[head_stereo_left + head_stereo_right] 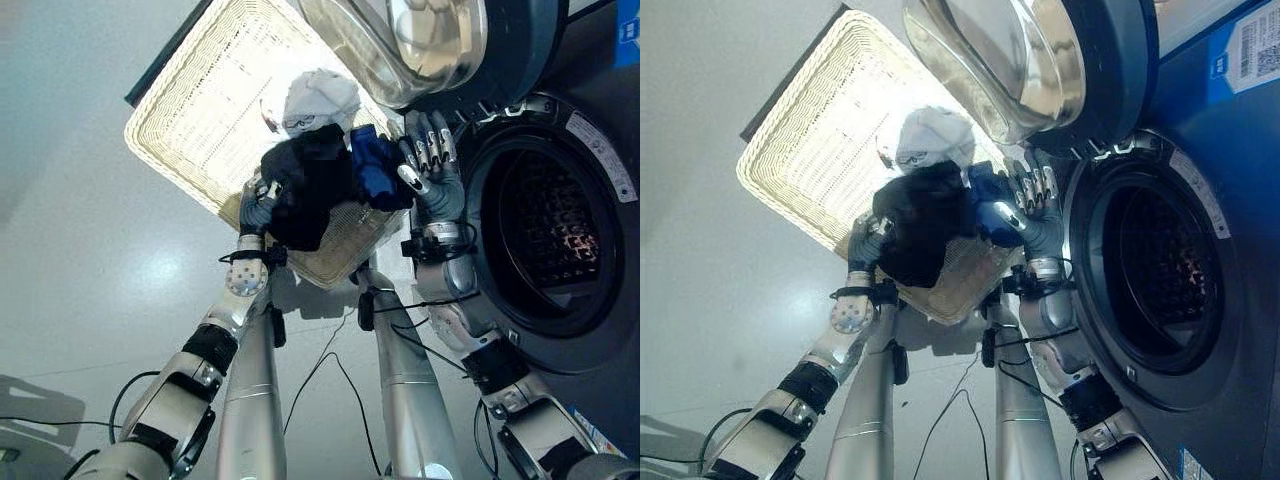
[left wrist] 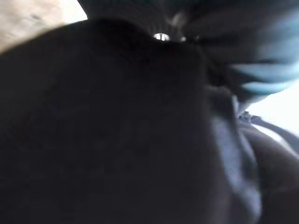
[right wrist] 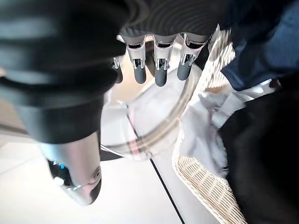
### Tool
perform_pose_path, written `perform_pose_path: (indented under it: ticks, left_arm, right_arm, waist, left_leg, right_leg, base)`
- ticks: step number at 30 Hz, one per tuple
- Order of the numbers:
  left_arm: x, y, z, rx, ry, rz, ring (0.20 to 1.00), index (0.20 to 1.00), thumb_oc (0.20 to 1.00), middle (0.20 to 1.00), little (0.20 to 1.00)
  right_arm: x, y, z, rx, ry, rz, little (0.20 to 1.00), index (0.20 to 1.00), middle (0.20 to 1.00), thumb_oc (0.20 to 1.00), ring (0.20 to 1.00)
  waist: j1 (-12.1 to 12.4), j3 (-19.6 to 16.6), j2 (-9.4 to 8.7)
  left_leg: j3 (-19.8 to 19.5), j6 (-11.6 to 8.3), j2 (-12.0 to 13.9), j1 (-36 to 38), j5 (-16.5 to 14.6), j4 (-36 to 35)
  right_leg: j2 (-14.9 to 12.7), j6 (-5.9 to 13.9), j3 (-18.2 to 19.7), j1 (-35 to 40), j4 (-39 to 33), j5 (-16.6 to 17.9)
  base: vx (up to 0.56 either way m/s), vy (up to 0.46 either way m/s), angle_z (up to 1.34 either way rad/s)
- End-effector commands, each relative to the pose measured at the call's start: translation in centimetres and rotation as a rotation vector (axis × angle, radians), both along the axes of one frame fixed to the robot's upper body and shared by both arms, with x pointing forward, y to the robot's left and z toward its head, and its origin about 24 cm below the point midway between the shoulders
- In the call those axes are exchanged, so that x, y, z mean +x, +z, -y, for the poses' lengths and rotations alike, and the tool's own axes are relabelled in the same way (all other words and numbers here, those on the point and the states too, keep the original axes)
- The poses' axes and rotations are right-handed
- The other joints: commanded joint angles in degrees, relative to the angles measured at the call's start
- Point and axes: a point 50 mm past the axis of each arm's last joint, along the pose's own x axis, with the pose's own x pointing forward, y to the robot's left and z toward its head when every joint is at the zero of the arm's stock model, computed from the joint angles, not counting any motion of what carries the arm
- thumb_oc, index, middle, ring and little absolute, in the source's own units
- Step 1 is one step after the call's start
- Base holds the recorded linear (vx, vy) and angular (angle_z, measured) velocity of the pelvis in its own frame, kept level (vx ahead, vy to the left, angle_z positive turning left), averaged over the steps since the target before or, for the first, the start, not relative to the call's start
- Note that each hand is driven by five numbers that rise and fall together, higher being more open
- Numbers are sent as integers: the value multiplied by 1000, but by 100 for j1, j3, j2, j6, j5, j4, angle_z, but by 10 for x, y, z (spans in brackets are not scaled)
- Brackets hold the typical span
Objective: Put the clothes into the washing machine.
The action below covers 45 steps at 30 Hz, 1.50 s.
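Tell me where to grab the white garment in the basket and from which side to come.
Judging by the eye views, take the white garment at its bunched crown, coming down from above on its far side. It lies heaped in the wicker basket, and its near edge is tucked under the black clothes and blue garment between the left hand and right hand.

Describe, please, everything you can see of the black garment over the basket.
The black garment is a dark, soft, bunched bundle lifted over the near corner of the cream wicker basket. The left hand grips its left edge. A blue cloth adjoins its right side by the right hand, a white garment behind it.
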Motion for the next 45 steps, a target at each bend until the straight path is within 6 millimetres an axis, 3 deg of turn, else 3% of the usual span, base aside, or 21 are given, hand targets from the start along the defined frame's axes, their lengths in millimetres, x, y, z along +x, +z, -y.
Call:
perform_pose_path:
  ticks: [1, 7, 13, 25, 38, 45]
  left_arm:
    - [-13, 44, 9, -117, -138, 262, 200, 200, 200, 200, 200]
    - [-26, 61, 10, -182, -261, 376, 200, 200, 200, 200, 200]
    - [-38, 77, 19, -119, -347, 453, 200, 200, 200, 200, 200]
    - [-53, 98, 53, 11, -608, 501, 200, 200, 200, 200, 200]
    - [-45, 94, 73, 283, -511, 432, 200, 200, 200, 200, 200]
    - [-54, 97, 84, 446, -574, 510, 200, 200, 200, 200, 200]
  right_arm:
    - [-17, 18, 9, 16, 29, 108, 1000, 1000, 1000, 1000, 1000]
    - [-18, 18, 4, -40, 118, 95, 1000, 1000, 1000, 1000, 1000]
    - [-19, 17, -8, -100, 252, 76, 1000, 1000, 1000, 1000, 1000]
    - [-23, 35, -34, -161, 415, 163, 1000, 1000, 1000, 1000, 1000]
    - [-33, 64, -49, -31, 600, 277, 1000, 1000, 1000, 1000, 1000]
    - [-35, 64, -54, 35, 692, 248, 1000, 1000, 1000, 1000, 1000]
  waist:
    - [-39, -48, 164]
    - [-7, -48, 204]
    - [23, -48, 219]
    - [111, -48, 318]
    - [155, -48, 348]
    - [143, -48, 358]
  left_leg:
    - [23, 3, -432, -31, -687, 661]
    - [29, 9, -430, -28, -684, 668]
    - [20, 16, -437, -19, -668, 645]
    - [-1, 29, -474, -1, -639, 652]
    - [14, 21, -485, 16, -637, 670]
    - [62, 15, -457, 9, -615, 647]
  right_leg:
    - [181, 636, -297, 275, -1572, 1499]
    - [169, 588, -295, 293, -1563, 1452]
    - [155, 562, -324, 323, -1601, 1453]
    - [112, 537, -387, 358, -1628, 1453]
    - [91, 549, -456, 382, -1657, 1472]
    - [92, 553, -457, 355, -1681, 1501]
  base:
    - [2, 47, 5]
    - [-1, 18, 3]
    - [0, 0, 0]
    - [-1, 0, 1]
    - [0, 0, 0]
    - [0, 0, 0]
